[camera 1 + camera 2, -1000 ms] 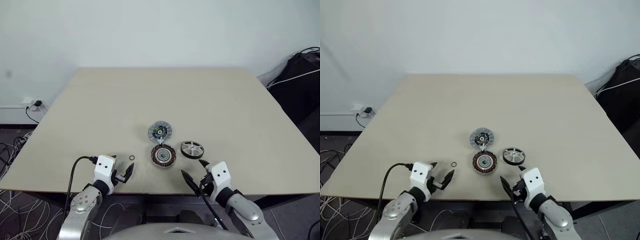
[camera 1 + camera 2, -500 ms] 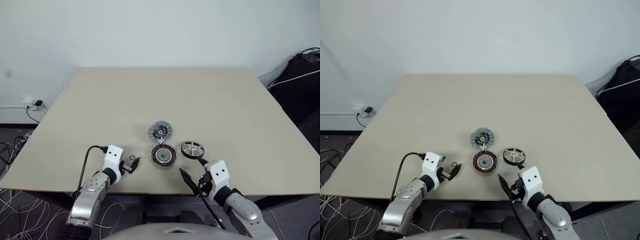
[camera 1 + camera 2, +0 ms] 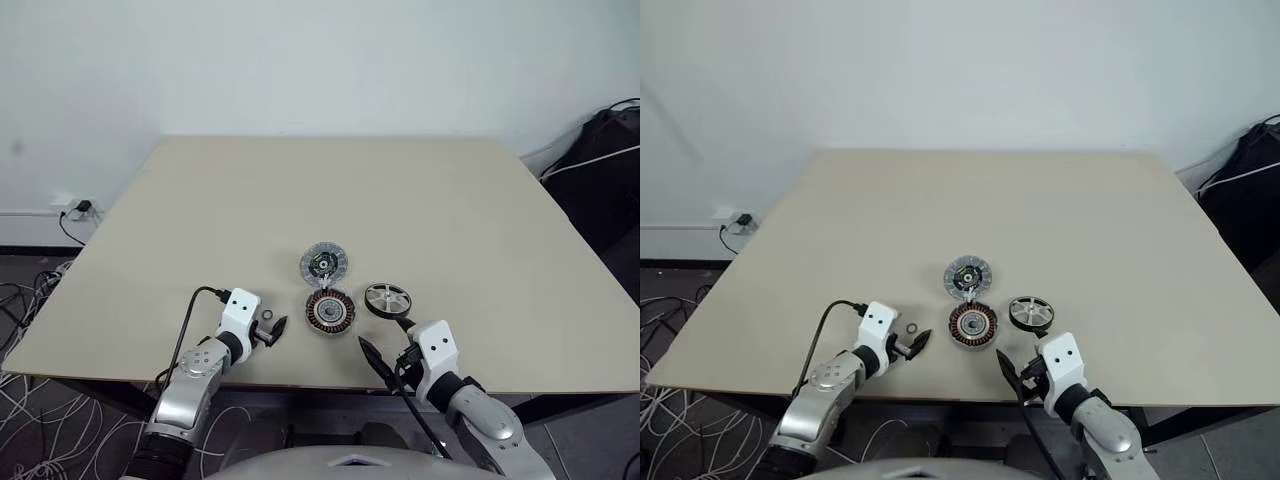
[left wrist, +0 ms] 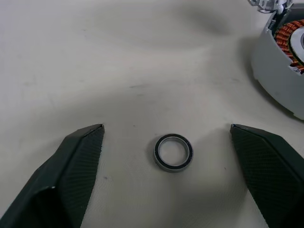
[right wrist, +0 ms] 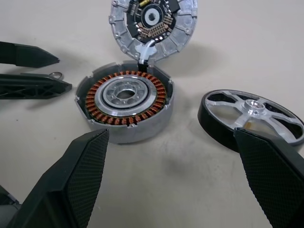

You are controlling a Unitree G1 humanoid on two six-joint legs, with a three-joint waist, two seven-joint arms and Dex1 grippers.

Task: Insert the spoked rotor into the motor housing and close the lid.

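nothing is assembled yet, as far as i can judge: all parts lie apart on the surface (image 3: pixel 150 250), so inserting the rotor and closing the lid both remain. going left to right, my left end effector (image 4: pixel 166 137) sits low over the surface, angled down toward the middle, its fingers spread with a small loose metal ring (image 4: pixel 173 152) lying flat between the tips, touching neither. just beside that is the motor housing (image 5: pixel 124 100), copper windings up, its centre empty. the lid (image 5: pixel 153 22) lies just behind it, inner face up, joined to it by a short white lead. to the right the spoked rotor (image 5: pixel 251 118) rests flat, near the housing but apart. my right end effector (image 5: pixel 171 137) hangs near the surface's front edge, spread wide, empty, pointing at housing and rotor.
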